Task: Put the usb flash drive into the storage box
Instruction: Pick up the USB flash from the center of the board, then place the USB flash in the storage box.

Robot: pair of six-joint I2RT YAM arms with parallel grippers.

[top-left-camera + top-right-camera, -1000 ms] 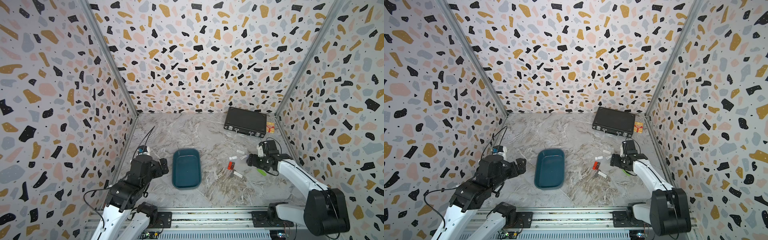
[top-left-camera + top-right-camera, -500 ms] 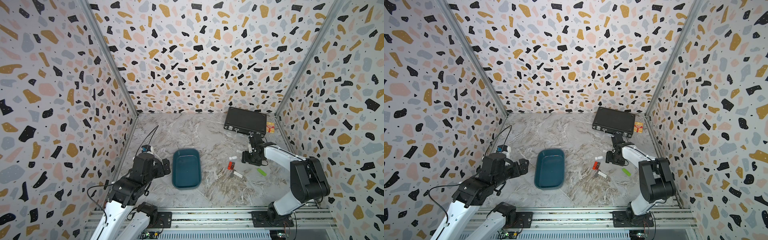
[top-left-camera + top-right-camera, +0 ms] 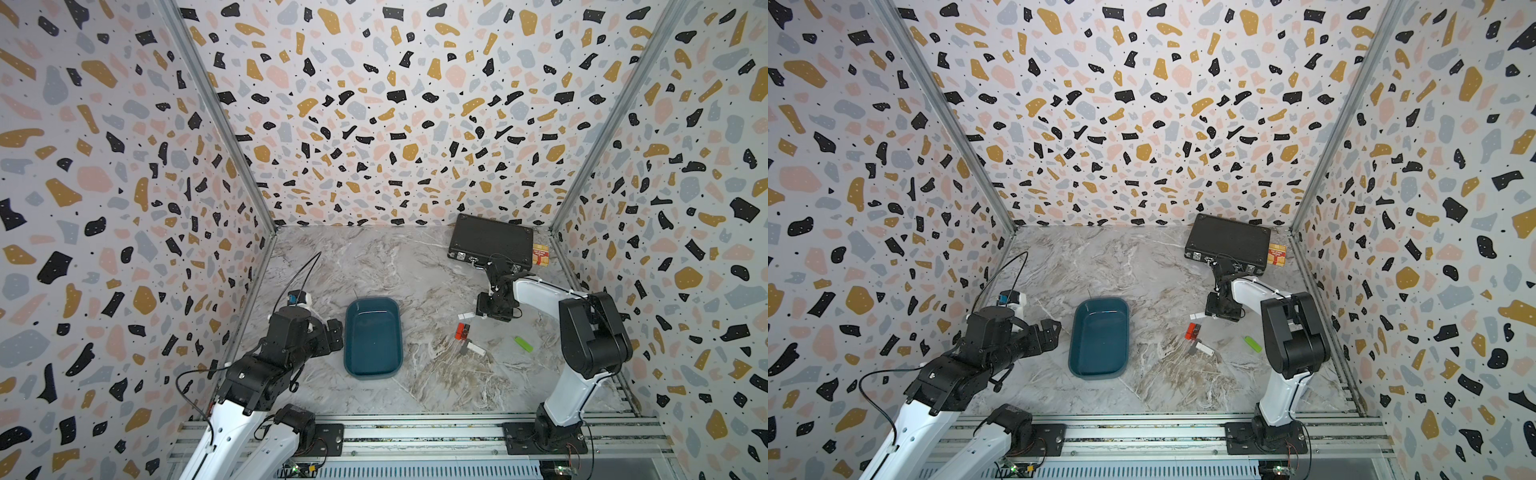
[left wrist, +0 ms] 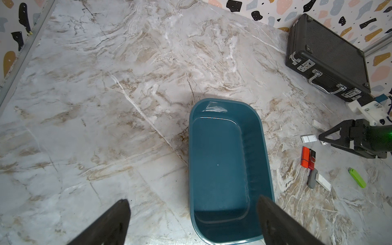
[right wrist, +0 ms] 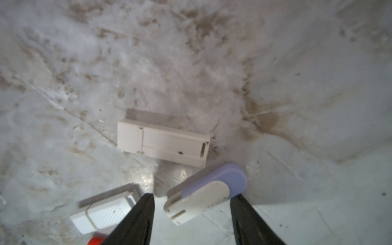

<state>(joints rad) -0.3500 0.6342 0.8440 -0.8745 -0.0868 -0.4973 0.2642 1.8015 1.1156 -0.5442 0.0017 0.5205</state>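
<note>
The storage box (image 3: 372,340) is sitting empty as the right gripper (image 5: 192,197) is straddling a USB flash drive (image 5: 204,192)

The left gripper (image 3: 334,334) is hovering wide open and empty just beside the teal box. To its right, the white-and-lavender drive is lying askew on the marble tabletop (image 3: 415,270) between the right gripper's part-open fingers, with nothing yet held. A squeeze on that slanted body is risking a swivel out of the pads, or a snag on the white ribbed drive (image 5: 104,214) just beside one finger.

Right gripper (image 3: 1216,310) low by white drive (image 3: 1197,316); storage box (image 3: 1076,332) well apart.
</note>
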